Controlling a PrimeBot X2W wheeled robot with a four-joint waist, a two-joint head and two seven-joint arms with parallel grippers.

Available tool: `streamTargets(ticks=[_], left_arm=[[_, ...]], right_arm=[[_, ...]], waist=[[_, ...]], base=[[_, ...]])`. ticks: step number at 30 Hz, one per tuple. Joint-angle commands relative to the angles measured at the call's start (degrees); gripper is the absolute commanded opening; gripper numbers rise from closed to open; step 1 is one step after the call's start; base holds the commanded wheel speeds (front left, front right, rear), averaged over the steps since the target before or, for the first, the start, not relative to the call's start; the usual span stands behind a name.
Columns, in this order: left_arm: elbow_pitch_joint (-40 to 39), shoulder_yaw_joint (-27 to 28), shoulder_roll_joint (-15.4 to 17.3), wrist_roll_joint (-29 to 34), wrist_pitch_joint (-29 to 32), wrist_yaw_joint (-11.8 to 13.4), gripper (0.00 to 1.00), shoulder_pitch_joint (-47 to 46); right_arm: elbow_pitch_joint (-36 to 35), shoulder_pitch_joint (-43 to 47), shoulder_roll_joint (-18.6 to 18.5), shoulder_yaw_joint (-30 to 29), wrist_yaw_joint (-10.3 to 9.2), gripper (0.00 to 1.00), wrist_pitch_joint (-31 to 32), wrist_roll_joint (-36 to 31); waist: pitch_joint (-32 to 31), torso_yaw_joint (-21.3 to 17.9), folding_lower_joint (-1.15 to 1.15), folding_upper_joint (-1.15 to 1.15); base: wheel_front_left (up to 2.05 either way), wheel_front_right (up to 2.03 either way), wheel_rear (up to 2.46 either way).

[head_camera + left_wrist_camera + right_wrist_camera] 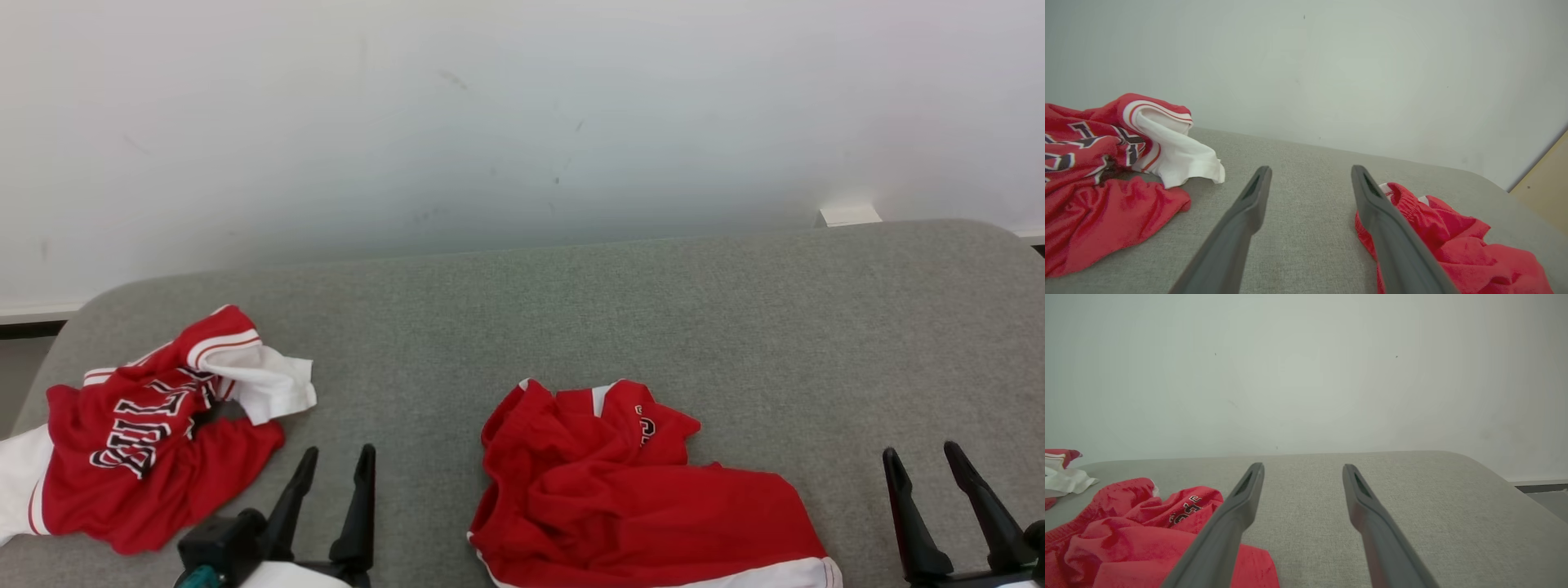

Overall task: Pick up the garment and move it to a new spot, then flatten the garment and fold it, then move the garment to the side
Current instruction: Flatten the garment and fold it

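The crumpled red garment (637, 490) lay on the grey padded surface (653, 302), with bare fabric beyond it up to the rounded back edge at the white wall (522, 106) and off to its right. Well left of the garment, a lettered red-and-white jersey (155, 433) sat bunched. The left gripper (337, 455) hovered just left of the garment and the right gripper (921, 451) well to its right, both spread apart and empty.

Bare indoor room, kind uncertain; grey fabric-covered surface (735, 327), scuffed plain white wall (490, 122) behind
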Motion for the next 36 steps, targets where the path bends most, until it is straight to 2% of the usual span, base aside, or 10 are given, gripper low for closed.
streamTargets(ticks=[1, 3, 7, 16, 23, 32, 33, 34, 35, 36], left_arm=[[-0.01, -0.05, 0.87, 0.39, 0.15, -0.22, 1.0, -0.37], [0.16, -1.39, 1.92, -0.23, 1.63, -0.4, 1.0, -0.61], [-1.25, -7.7, 5.39, -2.06, 7.51, -0.9, 1.0, -0.27], [-8.98, -20.98, 15.83, -13.19, 18.05, -0.87, 1.0, -0.39], [-10.63, -29.92, 21.42, -18.85, 22.47, -0.84, 1.0, -4.64], [-5.68, -41.13, 24.2, -24.66, 21.76, -0.85, 1.0, -13.54], [-5.08, -42.01, 24.26, -25.32, 21.29, -0.86, 1.0, -14.05], [-4.39, -42.89, 24.4, -25.71, 20.76, -0.85, 1.0, -14.63], [-3.77, -43.6, 24.61, -26.13, 20.18, -0.85, 1.0, -15.17], [-3.19, -44.31, 24.74, -26.75, 19.84, -0.85, 1.0, -15.59]], right_arm=[[0.36, 0.76, -0.95, -0.06, -0.11, 1.0, 0.3, 0.47], [0.99, 1.22, -1.99, 1.04, -0.11, 1.0, 2.59, 2.2], [2.65, 2.22, -4.81, 4.15, -0.12, 1.0, 8.19, 6.44], [10.48, 0.23, -4.64, 10.93, -0.12, 1.0, 15.98, 15.17], [15.57, -4.49, -4.12, 16.04, -0.12, 1.0, 17.21, 19.36], [19.49, -9.49, -4.05, 22.09, -0.12, 1.0, 15.58, 23.11], [19.73, -9.74, -4.15, 22.76, -0.11, 0.77, 15.53, 23.51], [19.93, -10.01, -4.27, 23.48, -0.12, 0.62, 15.37, 24.02], [20.05, -10.27, -4.33, 24.15, -0.11, 0.42, 15.22, 24.47], [20.12, -10.4, -4.38, 24.8, -0.11, 0.29, 15.02, 25.03]], waist=[[0.0, -0.04, 0.0, 0.0], [0.05, -0.15, 0.0, 0.0], [0.59, -0.25, 0.0, 0.0], [2.16, 0.14, 0.0, 0.0], [3.58, 0.33, 0.0, 0.0], [5.8, -0.06, 0.0, 0.0], [5.85, -0.15, 0.0, 0.0], [5.91, -0.24, 0.0, 0.0], [5.98, -0.35, 0.0, 0.0], [6.04, -0.44, 0.0, 0.0]], base=[[0.0, 0.0, 0.0], [0.0, 0.0, 0.0], [0.0, 0.0, 0.0], [0.0, 0.0, 0.0], [0.0, 0.0, 0.0], [0.0, 0.0, 0.0], [0.0, 0.0, 0.0], [0.0, 0.0, 0.0], [0.0, 0.0, 0.0], [0.0, 0.0, 0.0]])
